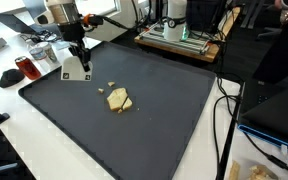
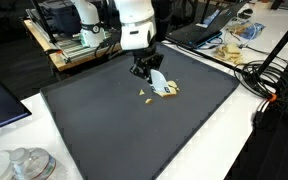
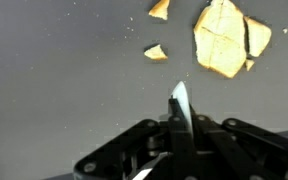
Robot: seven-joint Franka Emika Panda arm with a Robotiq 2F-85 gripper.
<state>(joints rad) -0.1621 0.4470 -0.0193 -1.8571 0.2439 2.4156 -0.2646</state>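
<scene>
Gripper (image 3: pixel 180 122): closed tight on a thin white piece (image 3: pixel 180 100). Yellow fragments (image 3: pixel 222 38): on dark mat (image 3: pixel 54 70), just right of gripper.

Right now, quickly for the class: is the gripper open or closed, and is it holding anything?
The gripper is closed, holding a thin white blade-like piece that sticks out beyond its tips.
</scene>
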